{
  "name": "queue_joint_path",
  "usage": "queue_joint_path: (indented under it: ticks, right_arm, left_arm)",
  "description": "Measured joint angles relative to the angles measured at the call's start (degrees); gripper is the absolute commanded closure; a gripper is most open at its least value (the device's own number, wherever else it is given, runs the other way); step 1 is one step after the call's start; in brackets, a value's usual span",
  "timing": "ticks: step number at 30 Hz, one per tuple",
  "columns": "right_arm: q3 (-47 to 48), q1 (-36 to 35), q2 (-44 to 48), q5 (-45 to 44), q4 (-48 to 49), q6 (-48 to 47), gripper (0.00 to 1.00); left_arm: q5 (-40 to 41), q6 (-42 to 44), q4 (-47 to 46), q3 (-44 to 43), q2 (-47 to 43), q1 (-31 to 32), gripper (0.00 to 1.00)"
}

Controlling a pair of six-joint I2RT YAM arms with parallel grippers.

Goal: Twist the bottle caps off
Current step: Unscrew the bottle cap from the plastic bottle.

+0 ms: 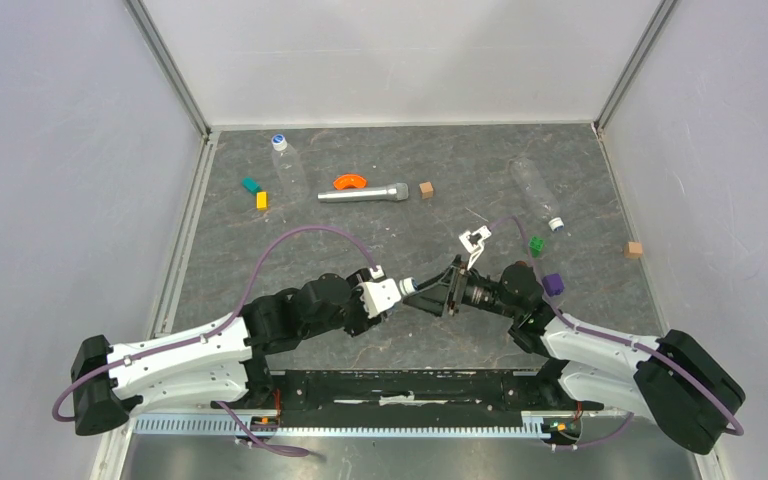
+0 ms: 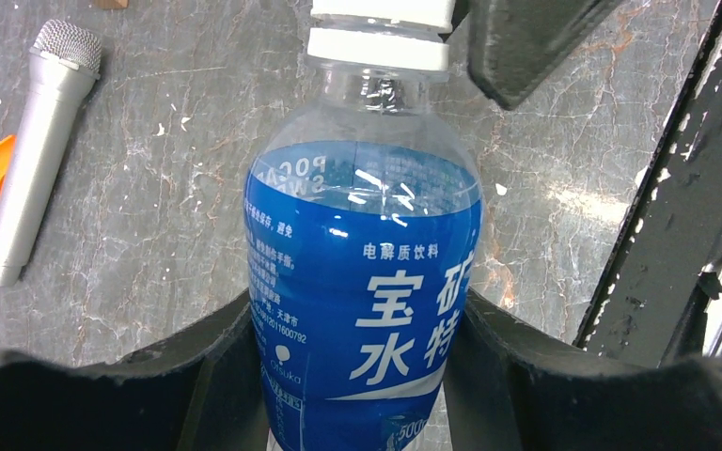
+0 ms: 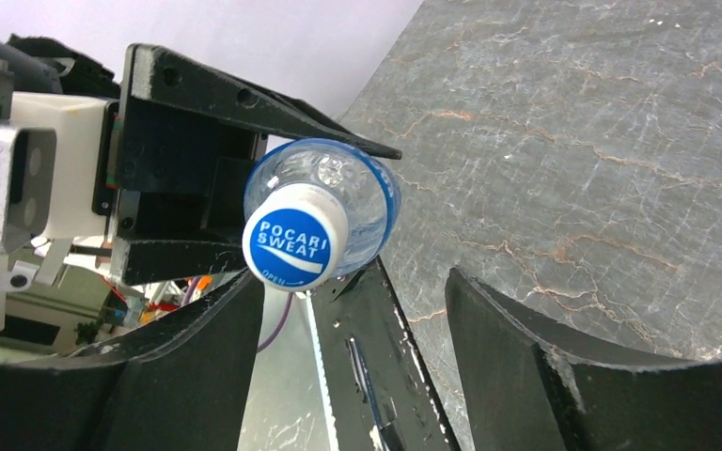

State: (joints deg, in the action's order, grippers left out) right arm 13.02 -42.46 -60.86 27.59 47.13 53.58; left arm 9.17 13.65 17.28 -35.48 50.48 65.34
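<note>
Blue-labelled bottle [image 2: 367, 291] gripped round its body by left jaws, right jaws spread open by its cap [image 3: 291, 242]

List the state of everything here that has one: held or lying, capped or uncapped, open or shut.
left end effector, shut on the Pocari Sweat bottle.
right end effector, open, facing the cap, not gripping it.
Pocari Sweat bottle, held by its body, cap on.
left clear bottle, standing upright, capped.
right clear bottle, lying on its side, capped.
microphone, lying flat.
</note>
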Motion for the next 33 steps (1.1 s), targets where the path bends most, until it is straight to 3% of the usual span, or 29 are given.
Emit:
queue_joint_path:
  ticks: [10, 19, 27, 30, 33]
  right_arm:
    - [0.7, 0.3, 6.6, 6.3, -2.8, -5.7, 0.22]
    - [3.4, 0.3, 8.3, 1.6, -9.5, -8.9, 0.23]
    - [6.4, 0.3, 4.2, 0.4, -11.0, -8.5, 0.26]
    - [6.2, 0.3, 3.2, 0.4, -10.2, -7.0, 0.30]
    - [5.4, 0.3, 3.0, 0.6, -7.6, -5.3, 0.40]
  left_arm:
    - [0.3, 0.0, -0.8, 0.0, 0.5, 0.0, 0.96]
    - [0.2, 0.0, -1.1, -0.1, 2.1, 0.0, 0.96]
    - [-0.2, 0.0, -1.0, -0.1, 2.0, 0.0, 0.96]
    - [-0.2, 0.0, -0.8, -0.1, 1.4, 0.0, 0.96]
    - [-0.2, 0.0, -0.7, -0.1, 0.6, 0.0, 0.96]
